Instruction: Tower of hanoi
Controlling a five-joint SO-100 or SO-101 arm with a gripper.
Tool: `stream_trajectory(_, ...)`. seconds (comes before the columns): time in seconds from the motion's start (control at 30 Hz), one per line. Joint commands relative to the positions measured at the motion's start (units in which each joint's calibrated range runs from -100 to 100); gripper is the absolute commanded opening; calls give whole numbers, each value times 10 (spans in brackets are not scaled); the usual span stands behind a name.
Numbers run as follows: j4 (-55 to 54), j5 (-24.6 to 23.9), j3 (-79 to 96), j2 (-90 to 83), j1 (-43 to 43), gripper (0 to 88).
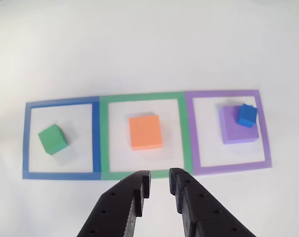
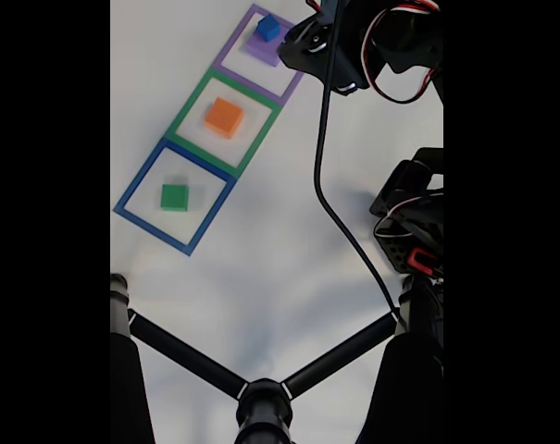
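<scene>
Three flat square frames are lying edge to edge on the white bench [image 1: 149, 44], with bare room all around. Four foam blocks are sitting inside: green cube [image 1: 53, 139] in the blue frame [image 1: 96, 138], orange square block [image 1: 146, 132] in the green frame [image 1: 105, 138], small blue cube [image 1: 247, 115] on the flat purple block's [image 1: 233, 131] 1 o'clock corner in the purple frame [image 1: 191, 133]. At 6 o'clock, the black gripper [image 1: 159, 183] is hovering, jaws narrowly parted, holding nothing.

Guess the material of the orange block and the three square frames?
Orange block: likely foam, with a matte, slightly grainy face, soft edges and no glare. Blue frame, green frame and purple frame: flat matte strips flush on the table, probably paper, tape or thin foam sheet; can't tell which.
</scene>
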Motion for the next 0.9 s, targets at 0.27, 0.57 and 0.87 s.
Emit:
stream_trajectory(0.27,41,-11,-32,-64,-127,0)
stream_trajectory(0.57,24,-16,21,-86,-190,34)
stream_trajectory(0.87,-234,6,377,-172,-187,252)
